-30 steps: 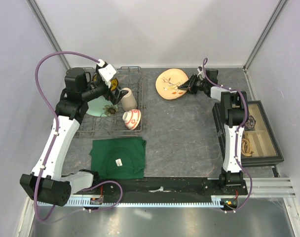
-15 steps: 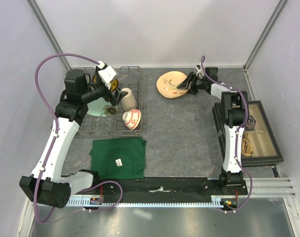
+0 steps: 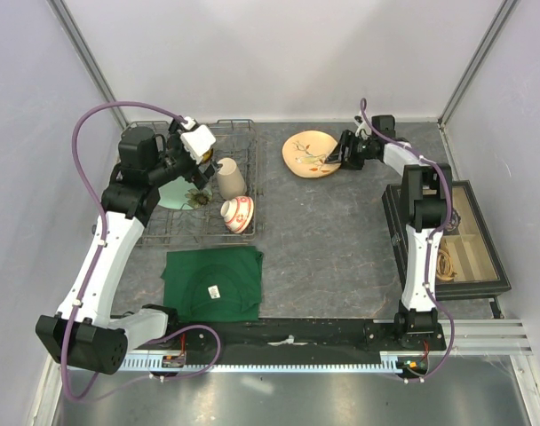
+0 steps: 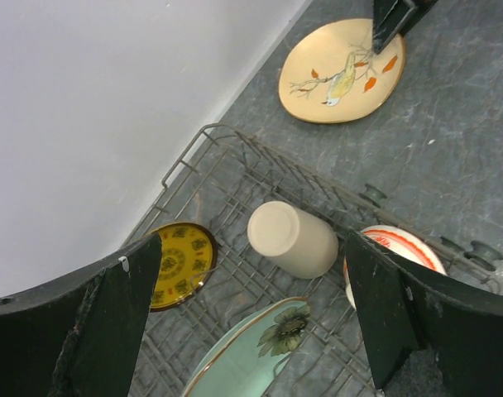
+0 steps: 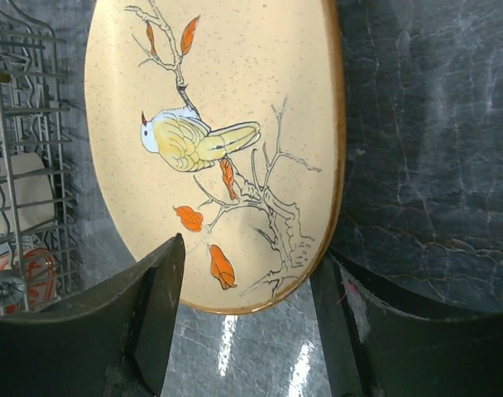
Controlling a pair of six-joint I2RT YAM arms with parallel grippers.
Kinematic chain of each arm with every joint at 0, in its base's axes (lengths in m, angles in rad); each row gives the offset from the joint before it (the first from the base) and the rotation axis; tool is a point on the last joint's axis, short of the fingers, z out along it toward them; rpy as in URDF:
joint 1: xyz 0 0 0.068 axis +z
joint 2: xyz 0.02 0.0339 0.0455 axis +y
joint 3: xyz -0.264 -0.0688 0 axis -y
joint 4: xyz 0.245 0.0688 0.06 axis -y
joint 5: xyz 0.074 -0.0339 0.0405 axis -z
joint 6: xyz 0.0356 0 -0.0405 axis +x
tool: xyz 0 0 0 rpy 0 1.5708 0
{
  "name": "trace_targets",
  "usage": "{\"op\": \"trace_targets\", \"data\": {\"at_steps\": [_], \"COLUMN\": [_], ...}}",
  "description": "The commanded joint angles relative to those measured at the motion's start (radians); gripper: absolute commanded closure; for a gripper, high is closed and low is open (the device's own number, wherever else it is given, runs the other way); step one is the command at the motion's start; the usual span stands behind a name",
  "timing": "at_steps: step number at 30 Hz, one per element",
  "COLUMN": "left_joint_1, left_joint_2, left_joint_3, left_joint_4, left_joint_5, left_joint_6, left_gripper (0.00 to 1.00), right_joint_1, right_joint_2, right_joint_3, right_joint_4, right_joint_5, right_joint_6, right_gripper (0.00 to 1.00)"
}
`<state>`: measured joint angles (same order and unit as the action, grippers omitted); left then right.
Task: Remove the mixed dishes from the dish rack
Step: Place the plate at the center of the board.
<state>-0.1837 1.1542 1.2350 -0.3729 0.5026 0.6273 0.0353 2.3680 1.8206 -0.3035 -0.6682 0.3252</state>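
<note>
Cream plate [image 3: 310, 153] set on the desk [image 3: 341, 240], just right of the dish rack [image 3: 243, 133].
The right gripper [image 3: 335, 158] stands with jaws apart astride the rim and seems to hold nothing; draw it straight back without dragging the plate. The left gripper [image 4: 251, 277] hangs wide open and empty over the rack. The label [image 3: 214, 291] on the cloth [image 3: 190, 266] is too small to read.

Bare table [image 3: 332, 231] lies open between the dish rack [image 3: 239, 124] and black box [image 3: 483, 286]; inside the rack, tall beige cup [image 3: 230, 177], red-and-white bowl [image 3: 237, 214] and teal plate [image 3: 172, 192] crowd together.
</note>
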Motion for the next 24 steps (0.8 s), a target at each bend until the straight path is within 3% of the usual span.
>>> {"op": "trace_targets", "data": {"at_steps": [1,8,13,14,16,24], "left_joint_1": [-0.002,-0.002,0.000,0.000,0.004,0.024], "left_joint_2": [-0.005,0.025,0.082,0.091,0.126,0.208], "left_joint_3": [-0.008,-0.008,0.021,0.026,0.050,0.147], "left_joint_4": [0.009,0.009,-0.098,-0.133,-0.173,-0.405], "left_joint_5": [-0.067,-0.154,-0.165,-0.171,-0.188,-0.191], "left_joint_6": [0.109,0.294,0.602,0.641,0.738,0.931], "left_gripper": [0.02,0.01,0.01,0.00,0.01,0.01], "right_joint_1": [-0.002,-0.002,-0.002,-0.003,-0.002,-0.002], "right_joint_2": [-0.075,-0.125,-0.219,-0.233,-0.274,-0.407], "right_joint_3": [0.037,0.020,-0.014,-0.020,-0.032,-0.125], "right_joint_4": [-0.049,-0.091,-0.124,-0.137,-0.164,-0.197], "right_joint_5": [0.032,0.076,0.110,0.111,0.114,0.137], "right_joint_6": [-0.069,-0.130,-0.219,-0.233,-0.277,-0.380], "right_gripper": [0.32,0.31,0.29,0.16,0.06,0.02]}}
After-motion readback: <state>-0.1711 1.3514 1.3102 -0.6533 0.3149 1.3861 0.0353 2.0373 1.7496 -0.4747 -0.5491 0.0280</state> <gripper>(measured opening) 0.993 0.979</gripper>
